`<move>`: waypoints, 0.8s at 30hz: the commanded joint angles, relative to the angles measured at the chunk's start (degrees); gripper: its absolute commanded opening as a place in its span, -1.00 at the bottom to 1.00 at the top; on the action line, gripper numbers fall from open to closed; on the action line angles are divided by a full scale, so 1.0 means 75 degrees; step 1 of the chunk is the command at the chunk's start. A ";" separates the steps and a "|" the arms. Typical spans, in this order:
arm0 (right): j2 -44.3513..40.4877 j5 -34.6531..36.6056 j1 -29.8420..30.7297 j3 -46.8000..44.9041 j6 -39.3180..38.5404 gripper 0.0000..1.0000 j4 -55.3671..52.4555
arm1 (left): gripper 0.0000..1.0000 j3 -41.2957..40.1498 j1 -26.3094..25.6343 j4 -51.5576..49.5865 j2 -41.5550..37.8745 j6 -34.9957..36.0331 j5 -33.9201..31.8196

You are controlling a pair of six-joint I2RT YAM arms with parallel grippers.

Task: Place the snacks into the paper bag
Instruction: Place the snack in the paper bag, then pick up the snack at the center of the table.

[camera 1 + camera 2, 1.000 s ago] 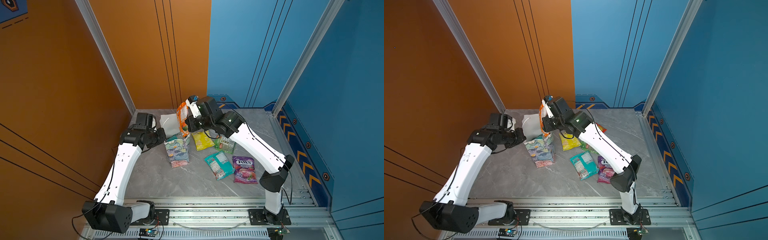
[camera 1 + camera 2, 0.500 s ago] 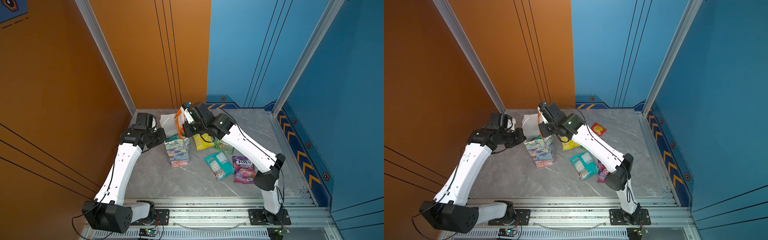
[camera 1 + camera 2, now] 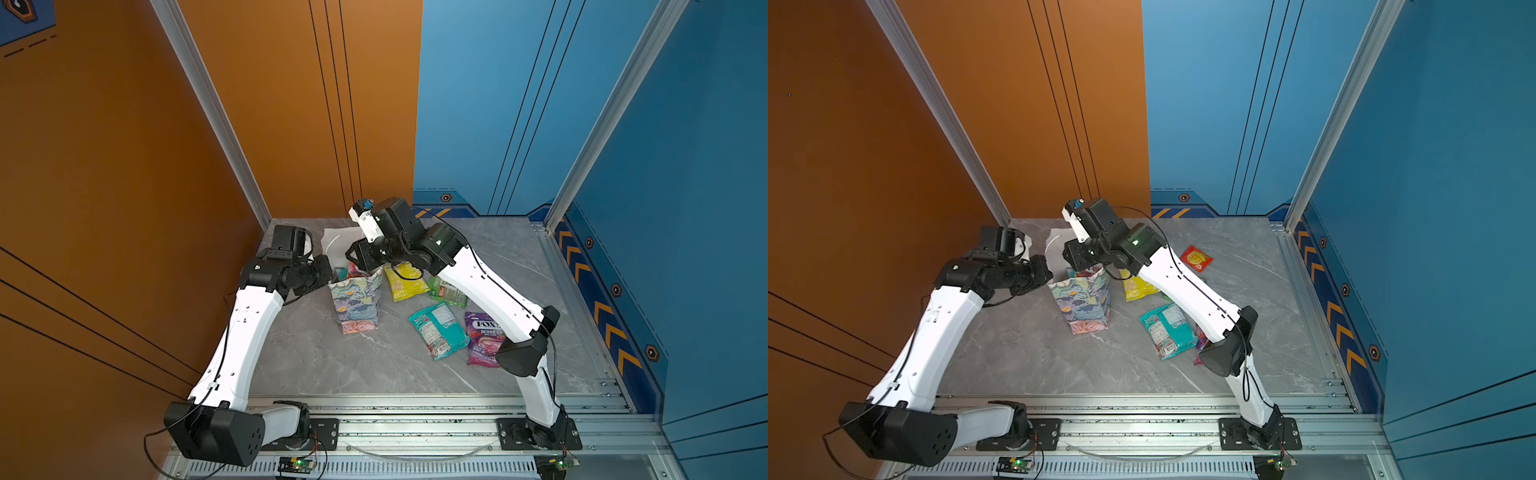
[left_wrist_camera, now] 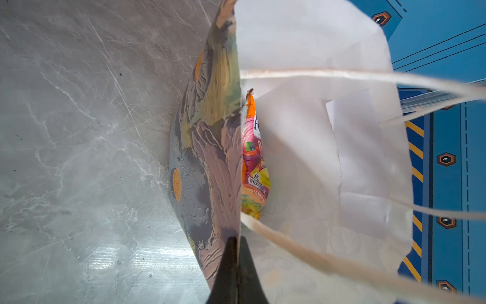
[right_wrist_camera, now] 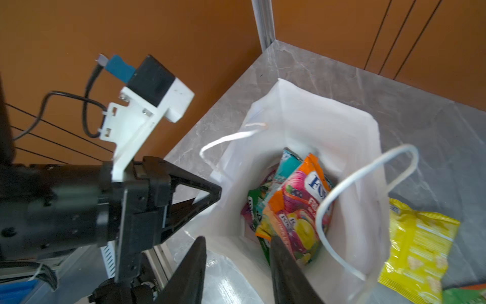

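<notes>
Nearest you on the desk (image 3: 316,361) lie the teal packet (image 3: 438,330) and, just beside it on the right, the purple packet (image 3: 482,336), partly hidden by the right arm's elbow.

Farther in, the bag (image 3: 357,305) stands upright near the desk's middle, mouth open. Your left gripper (image 4: 236,240) is clamped tight on the bag's rim, 1 finger outside the wall and 1 inside. Your right gripper (image 5: 236,239) hangs over the mouth with its jaws parted and nothing between them. 1 of its fingers (image 5: 286,263) overlaps the orange packet (image 5: 299,208), which sits inside the bag on top of more packets (image 5: 256,202).

Just beyond the bag, to its right, are the yellow packet (image 3: 405,282) and the green packet (image 3: 446,291), the green one partly under the right arm.

Farthest back, in a top view, the red packet (image 3: 1196,258) lies alone.
</notes>
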 commanded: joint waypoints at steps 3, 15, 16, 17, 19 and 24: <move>-0.0513 -0.0452 -0.0270 -0.0296 0.0231 -0.14 0.0164 | -1.00 -0.0126 0.0056 0.0187 -0.0183 -0.0071 0.0234; -0.3651 -0.0267 -0.1588 -0.5666 0.0804 -0.03 0.1578 | -1.00 -0.0271 0.0111 0.0295 -0.0217 -0.0054 0.0332; -0.3869 -0.0382 -0.1987 -0.6219 0.0931 0.00 0.1661 | -1.00 -0.0274 0.0123 0.0301 -0.0217 -0.0059 0.0338; -0.4041 -0.0546 -0.2167 -0.6658 0.1030 0.02 0.1743 | -1.00 -0.0282 0.0138 0.0312 -0.0227 -0.0057 0.0356; -0.4369 -0.0968 -0.2567 -0.7626 0.1232 0.10 0.2017 | -1.00 -0.0292 0.0146 0.0326 -0.0217 -0.0044 0.0378; -0.4769 -0.1778 -0.3390 -0.9523 0.1292 0.36 0.2692 | -1.00 -0.0332 0.0181 0.0330 -0.0240 -0.0044 0.0422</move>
